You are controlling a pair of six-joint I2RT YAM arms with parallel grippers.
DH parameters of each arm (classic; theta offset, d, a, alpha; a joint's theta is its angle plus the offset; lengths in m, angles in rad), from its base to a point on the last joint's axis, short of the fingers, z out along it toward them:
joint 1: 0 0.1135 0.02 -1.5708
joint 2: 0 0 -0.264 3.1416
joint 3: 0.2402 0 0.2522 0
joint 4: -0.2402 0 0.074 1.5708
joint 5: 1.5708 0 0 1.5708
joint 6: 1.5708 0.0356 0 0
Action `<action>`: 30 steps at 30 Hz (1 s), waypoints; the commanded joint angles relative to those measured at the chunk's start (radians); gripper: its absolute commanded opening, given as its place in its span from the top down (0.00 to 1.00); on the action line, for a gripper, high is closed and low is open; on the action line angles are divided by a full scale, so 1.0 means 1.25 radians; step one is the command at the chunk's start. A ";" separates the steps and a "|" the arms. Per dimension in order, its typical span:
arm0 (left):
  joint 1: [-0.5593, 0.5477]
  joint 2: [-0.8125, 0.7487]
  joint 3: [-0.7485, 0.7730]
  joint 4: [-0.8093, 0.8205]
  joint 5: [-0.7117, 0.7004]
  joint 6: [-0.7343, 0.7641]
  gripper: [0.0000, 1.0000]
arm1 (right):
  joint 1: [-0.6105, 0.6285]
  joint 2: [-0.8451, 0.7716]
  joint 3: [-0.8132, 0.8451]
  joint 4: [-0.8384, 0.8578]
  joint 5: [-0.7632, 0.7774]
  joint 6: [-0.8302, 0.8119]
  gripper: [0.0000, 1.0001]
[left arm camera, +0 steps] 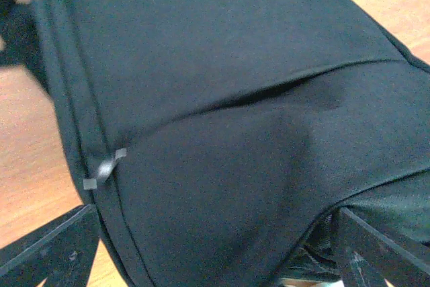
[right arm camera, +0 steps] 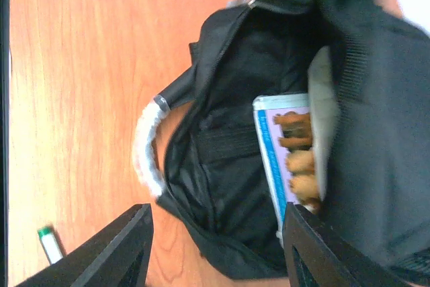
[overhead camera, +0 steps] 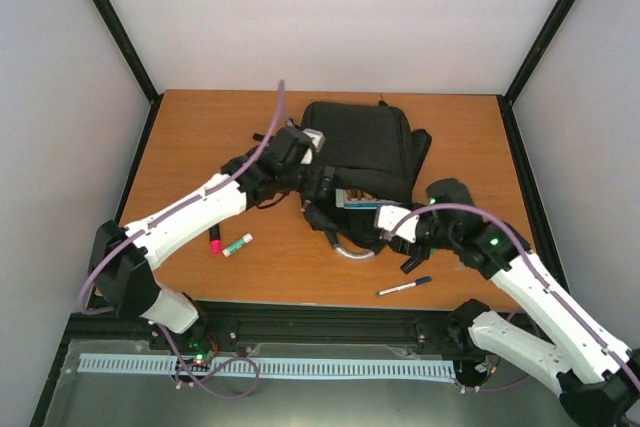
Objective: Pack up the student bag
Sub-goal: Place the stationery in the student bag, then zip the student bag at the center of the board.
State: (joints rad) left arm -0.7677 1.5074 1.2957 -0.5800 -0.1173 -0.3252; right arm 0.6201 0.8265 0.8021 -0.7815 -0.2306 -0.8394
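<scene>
I have the left arm (overhead camera: 200, 202) stretched forward and to the right from its base, and the left gripper (overhead camera: 318, 185) sits at the near left edge of the student bag (overhead camera: 365, 142). The black backpack lies flat in the middle of the table (overhead camera: 200, 127), toward the far side. The right arm (overhead camera: 530, 282) bends in from the right, and the right gripper (overhead camera: 372, 229) is at the bag's near end, just beside the silvery curved handle (overhead camera: 350, 250).

From above I cannot read either set of jaws; the wrist cameras settle it. The left wrist view shows its fingers (left arm camera: 47, 250) spread wide at the bottom corners, black fabric filling the space beyond them, nothing clamped. A small grey zip tab (left arm camera: 104, 169) hangs on the seam.

The right wrist view shows its fingers (right arm camera: 114, 250) partly apart, gripping nothing, facing the bag's gaping mouth. Inside lies a picture book (right arm camera: 289, 159), which from above is only a thin sliver.

The top view shows the pen (overhead camera: 403, 287) near the right arm, and a red marker (overhead camera: 214, 242) beside a green-capped white stick (overhead camera: 238, 244).
</scene>
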 commanded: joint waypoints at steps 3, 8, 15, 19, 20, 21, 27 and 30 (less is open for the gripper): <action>0.069 -0.137 -0.133 0.069 0.058 -0.092 0.09 | -0.140 0.006 0.162 -0.074 -0.284 0.109 0.47; 0.069 -0.254 -0.270 0.184 0.114 -0.061 0.09 | -0.189 0.114 0.237 -0.012 -0.348 0.198 0.48; 0.068 -0.340 -0.393 0.186 0.027 -0.136 0.11 | -0.189 0.341 0.245 0.155 -0.250 0.315 0.49; 0.069 -0.367 -0.450 0.191 -0.004 -0.167 0.13 | -0.189 0.431 0.234 0.204 -0.221 0.335 0.49; 0.069 -0.372 -0.463 0.198 -0.011 -0.173 0.12 | -0.189 0.448 0.222 0.219 -0.208 0.341 0.49; 0.071 -0.375 -0.473 0.207 -0.016 -0.177 0.11 | -0.190 0.463 0.210 0.236 -0.190 0.348 0.50; 0.089 -0.312 -0.462 0.218 -0.041 -0.182 0.18 | -0.195 0.548 0.156 0.284 -0.099 0.361 0.50; 0.091 -0.283 -0.471 0.234 -0.101 -0.162 0.38 | -0.220 0.597 0.154 0.293 -0.041 0.365 0.50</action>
State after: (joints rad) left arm -0.6659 1.1137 0.6918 -0.3370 -0.1539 -0.5396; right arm 0.3840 1.5120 1.0058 -0.4702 -0.4015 -0.4084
